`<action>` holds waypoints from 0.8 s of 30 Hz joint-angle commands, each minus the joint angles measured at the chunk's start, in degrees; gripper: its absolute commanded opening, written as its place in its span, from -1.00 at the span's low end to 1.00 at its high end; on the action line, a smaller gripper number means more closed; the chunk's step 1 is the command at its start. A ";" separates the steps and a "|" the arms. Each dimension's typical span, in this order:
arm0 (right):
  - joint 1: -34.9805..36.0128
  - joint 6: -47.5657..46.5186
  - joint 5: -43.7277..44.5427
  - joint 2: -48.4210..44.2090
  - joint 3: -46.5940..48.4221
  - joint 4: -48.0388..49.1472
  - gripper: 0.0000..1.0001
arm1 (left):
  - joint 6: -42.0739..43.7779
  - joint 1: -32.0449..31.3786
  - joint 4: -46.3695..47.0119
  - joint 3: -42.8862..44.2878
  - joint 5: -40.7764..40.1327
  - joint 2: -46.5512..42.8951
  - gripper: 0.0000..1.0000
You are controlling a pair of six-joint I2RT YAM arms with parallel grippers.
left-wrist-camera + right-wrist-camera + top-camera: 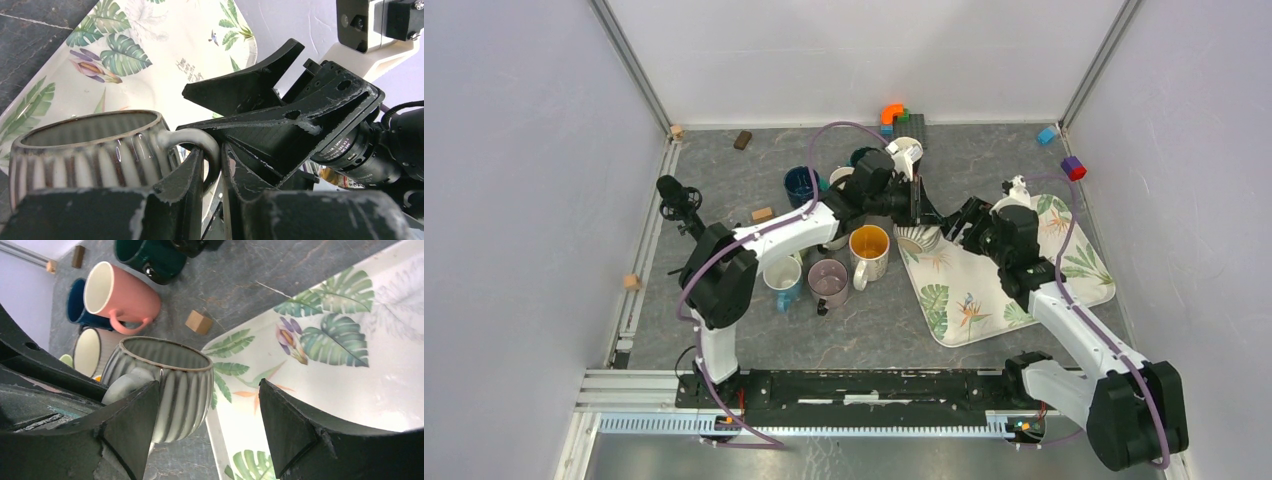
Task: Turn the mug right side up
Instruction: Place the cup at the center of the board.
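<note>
You'll see a leafy tray (969, 300) on the tabletop (874, 335); left of it stand a yellow mug (869, 246), a mauve mug (828, 281) and a blue mug (800, 185), with a wooden block (762, 214) nearby.

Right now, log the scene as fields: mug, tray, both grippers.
mug: striped, at a corner of the tray
mug tilt: tilted
left gripper: shut on the handle
right gripper: open, beside mug, no grip
nearby: pink mug on table

The mug (175, 390) is striped grey and white; the tray (380, 390) is patterned with green leaves; the counter (260, 270) is marbled grey.
</note>
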 commanded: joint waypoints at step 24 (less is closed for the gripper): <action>-9.40 -10.47 0.73 -1.97 -1.30 -9.01 0.58 | 1.93 -6.98 26.90 -15.45 -1.55 -7.26 -0.95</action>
